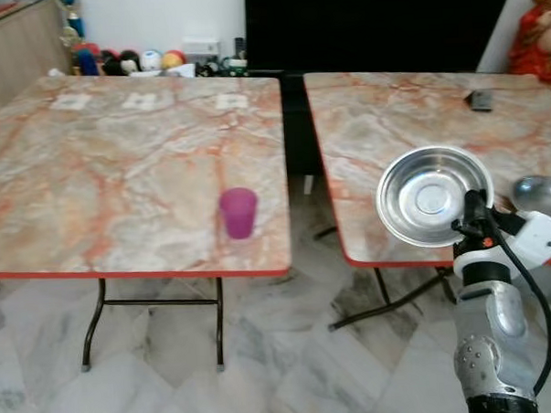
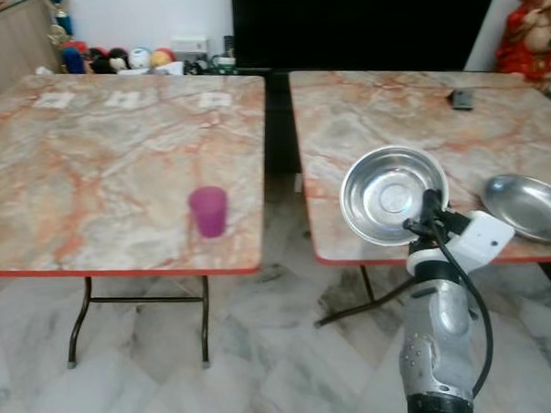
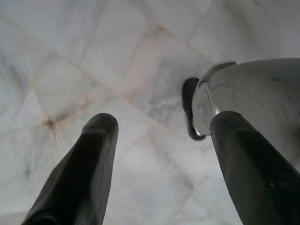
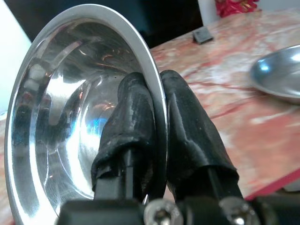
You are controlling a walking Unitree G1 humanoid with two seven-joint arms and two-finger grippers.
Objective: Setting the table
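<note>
I am standing before two marble-patterned folding tables set side by side with a gap between them. My right gripper [image 4: 157, 140] is clamped on the rim of a steel bowl [image 1: 432, 195], one black finger inside the bowl and the other against its outer wall. The bowl is tipped up on edge, its hollow facing me, held in the air above the near left corner of the right table [image 1: 409, 118].

The risk I judge greatest is the grip itself — it is a thin pinch on a smooth, curved metal rim, so the bowl could swivel or slip between the fingers if I swing the arm quickly. It also hangs close to the table's near edge and the gap, so a release here might send it to the tiled floor [image 1: 264, 372].

A second steel dish [image 2: 527, 206] lies flat on the right table, to the right of the held bowl and near the edge; lowering carelessly could knock the two together.

A purple cup [image 1: 238, 213] stands upright on the left table [image 1: 100, 177], near its near right corner, well apart from the bowl.

My left gripper [image 3: 159, 159] hangs with fingers spread, empty, over the floor.
</note>
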